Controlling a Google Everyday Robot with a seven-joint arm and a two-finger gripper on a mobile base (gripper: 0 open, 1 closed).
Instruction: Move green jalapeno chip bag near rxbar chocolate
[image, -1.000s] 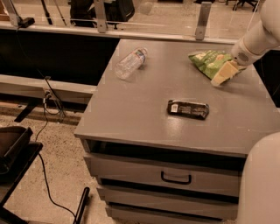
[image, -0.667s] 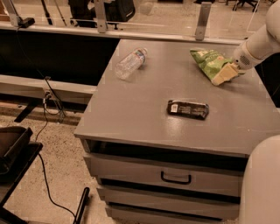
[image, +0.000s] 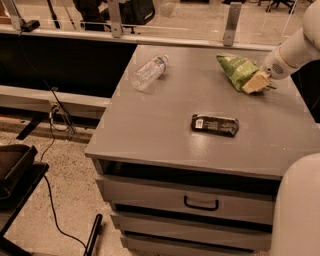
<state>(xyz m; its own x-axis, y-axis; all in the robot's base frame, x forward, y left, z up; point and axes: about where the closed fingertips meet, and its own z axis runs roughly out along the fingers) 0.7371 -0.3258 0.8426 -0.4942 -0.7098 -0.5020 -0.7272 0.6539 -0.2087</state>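
The green jalapeno chip bag (image: 238, 70) is a crinkled light-green bag at the back right of the grey cabinet top (image: 165, 120). My gripper (image: 256, 82), cream-coloured at the end of a white arm coming in from the right, is closed on the bag's near right end. The rxbar chocolate (image: 215, 125) is a flat black bar with a white label at its left end. It lies nearer the front, below and left of the bag, with a gap of bare top between them.
A clear plastic bottle (image: 149, 73) lies on its side at the back left of the top. A glass barrier with metal posts (image: 230, 22) runs behind the cabinet. Drawers (image: 200, 202) face front. Cables and a dark stand (image: 15, 170) are on the floor at left.
The bag's far end has tipped up and its shape has shifted a little at the gripper. The gripper has hardly moved. The bar and the bottle have not moved.
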